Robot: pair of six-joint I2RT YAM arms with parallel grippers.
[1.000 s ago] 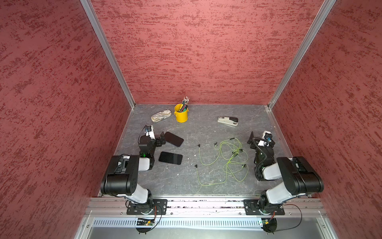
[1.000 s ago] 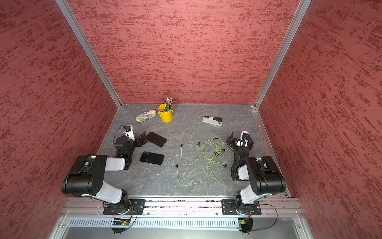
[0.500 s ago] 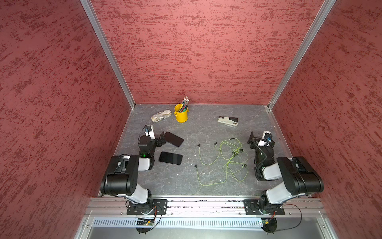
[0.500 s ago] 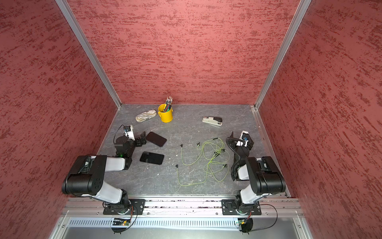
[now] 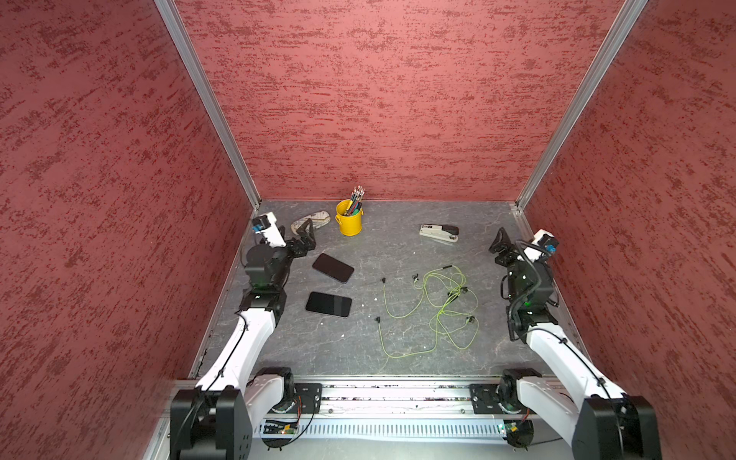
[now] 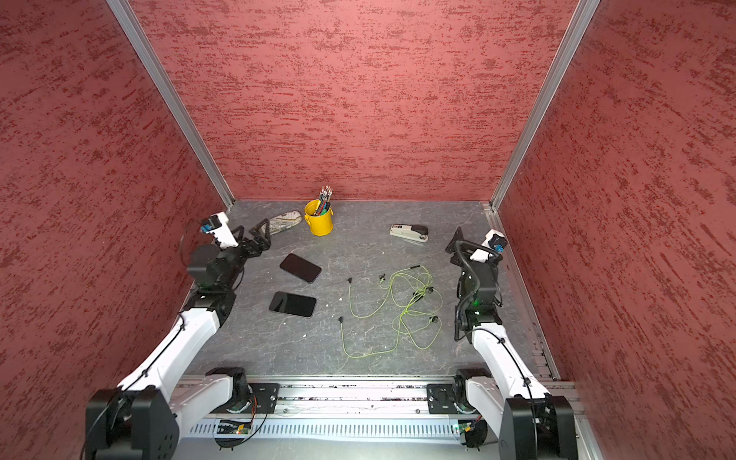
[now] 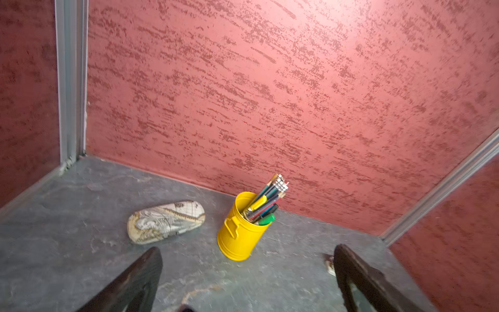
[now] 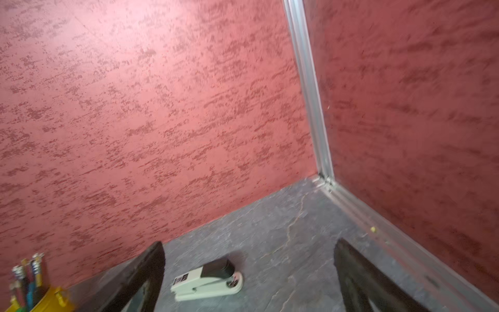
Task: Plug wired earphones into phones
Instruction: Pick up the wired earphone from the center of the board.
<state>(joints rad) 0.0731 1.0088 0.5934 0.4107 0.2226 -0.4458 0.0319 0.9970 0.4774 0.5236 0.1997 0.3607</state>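
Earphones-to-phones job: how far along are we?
Done: nothing. Both plugs lie loose on the table, apart from the two phones. In hand: nothing. The left gripper and right gripper are open and empty, off at the sides. Left: pick up each plug of the tangled green earphones and seat it in a phone.

High at the near edge in both top views, angled down over the whole floor [image 5: 402, 255], far off. Low and close from the left wrist, out between the jaws toward the pencil cup [image 7: 240, 232]. Likewise from the right wrist, stapler [image 8: 208, 281] between the jaws, same cup outside one.
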